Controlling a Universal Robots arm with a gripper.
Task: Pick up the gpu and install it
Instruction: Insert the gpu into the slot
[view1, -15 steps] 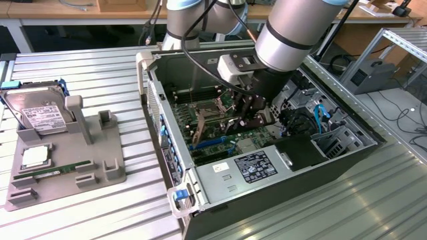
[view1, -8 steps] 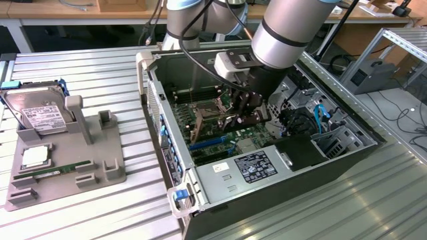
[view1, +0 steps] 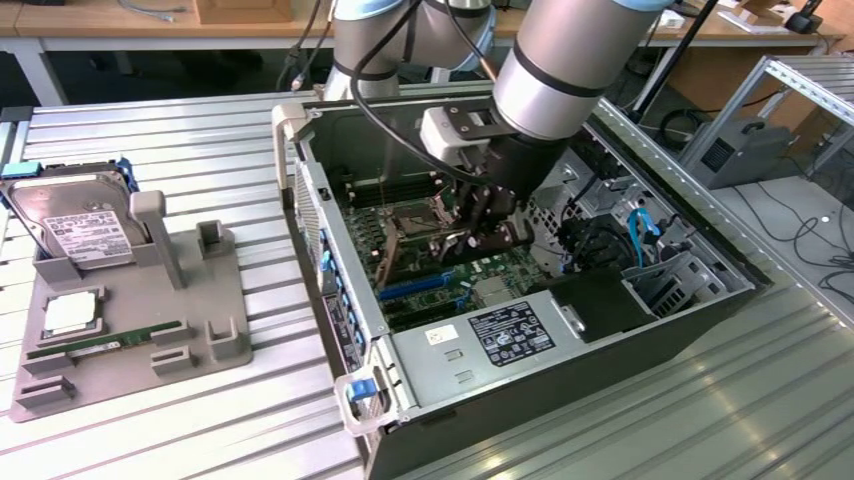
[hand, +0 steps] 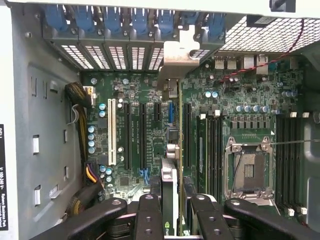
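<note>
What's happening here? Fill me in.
The robot arm has its gripper down inside the open computer case, jaws closed on the gpu. The card is held on edge over the motherboard, its silver bracket toward the rear slot covers. On the stand at the exterior view's left, the hard drive and RAM stick sit in place.

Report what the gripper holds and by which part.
The gripper holds the gpu edge-on by its end opposite the silver bracket, above the motherboard slots.
</note>
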